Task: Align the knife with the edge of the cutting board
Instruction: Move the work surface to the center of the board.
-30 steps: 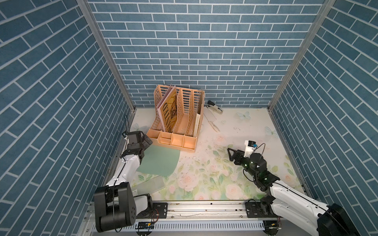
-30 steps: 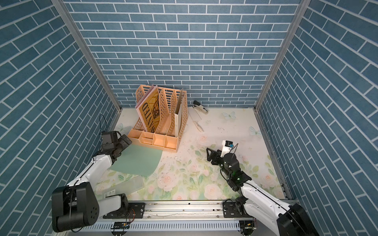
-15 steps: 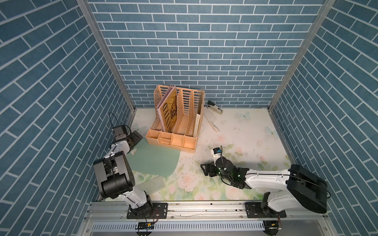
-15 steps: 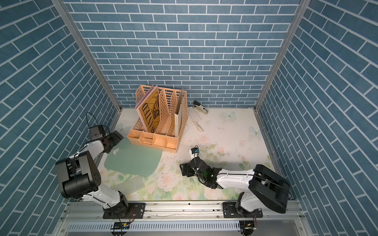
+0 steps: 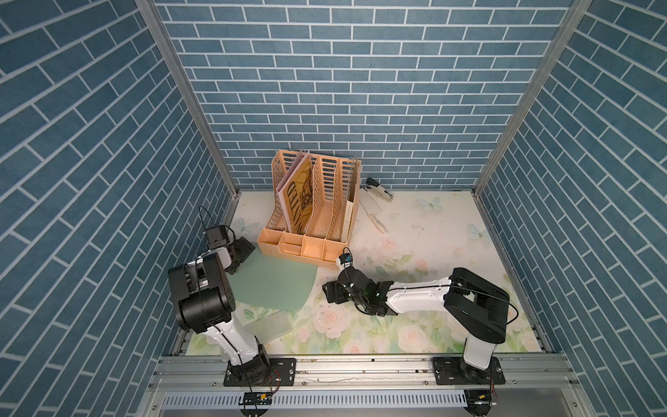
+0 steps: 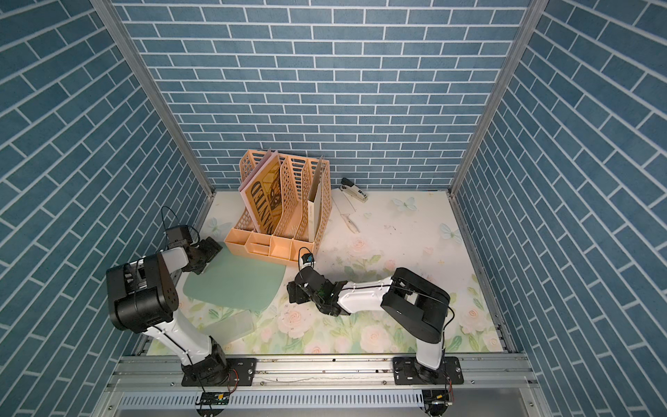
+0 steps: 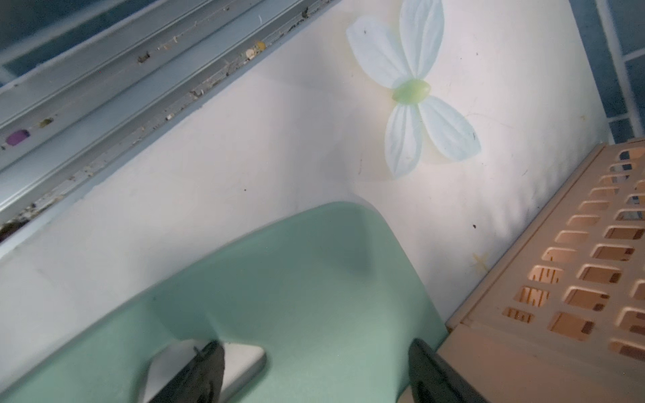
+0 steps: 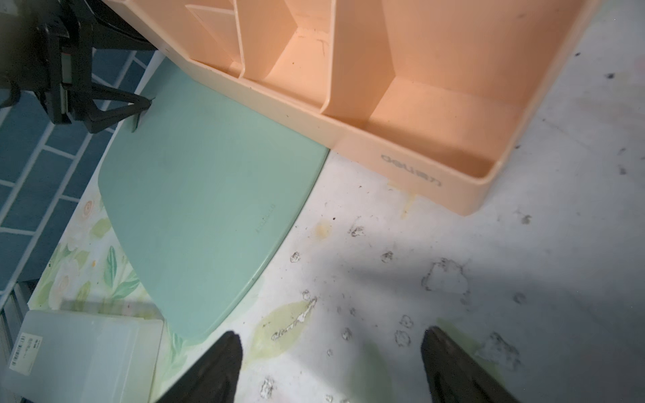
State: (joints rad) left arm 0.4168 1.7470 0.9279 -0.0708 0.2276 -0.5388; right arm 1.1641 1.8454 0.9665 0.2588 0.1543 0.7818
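The pale green cutting board (image 5: 274, 285) (image 6: 234, 285) lies flat at the left, its far edge against the organizer. The white knife (image 5: 377, 224) (image 6: 349, 221) lies far off at the back, right of the organizer and near the stapler. My left gripper (image 5: 241, 252) (image 7: 314, 370) hovers open low over the board's far-left corner (image 7: 314, 279). One of its fingertips (image 7: 206, 366) sits over the board's small hole. My right gripper (image 5: 330, 292) (image 8: 328, 363) stands open and holds nothing. It is low over the mat, just right of the board's rounded near edge (image 8: 209, 209).
A peach file organizer (image 5: 317, 216) (image 8: 401, 115) stands behind the board. A black-and-white stapler (image 5: 379, 189) lies at the back wall. A translucent sheet (image 5: 270, 326) (image 8: 80, 352) lies near the front left. The metal side rail (image 7: 104, 87) runs close beside the left gripper.
The right arm has reached left across the mat, bringing its gripper from the right middle to the board's right edge. The left arm has folded upright, with its gripper still at the board's far-left corner.
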